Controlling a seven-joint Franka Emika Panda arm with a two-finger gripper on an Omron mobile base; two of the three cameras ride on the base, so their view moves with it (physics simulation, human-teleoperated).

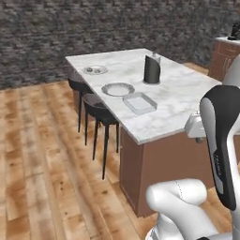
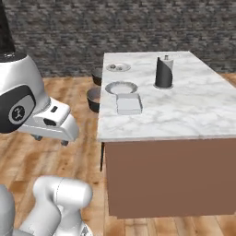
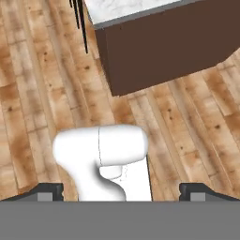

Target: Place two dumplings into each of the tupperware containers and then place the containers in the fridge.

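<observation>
A white marble island countertop (image 1: 187, 93) fills the middle of both base views. Near its left edge stand a shallow pale rectangular tray (image 1: 139, 103), a round grey plate (image 1: 118, 89) just behind it, and a smaller grey plate with small tan lumps (image 1: 95, 70) at the far corner. A tall dark cylindrical holder (image 1: 152, 69) rises upper centre, the one high obstacle. The right half of the marble lies bare. Black bar stools (image 1: 97, 112) crowd the island's left side; the wooden plank floor (image 1: 37, 164) at lower left is open.
</observation>
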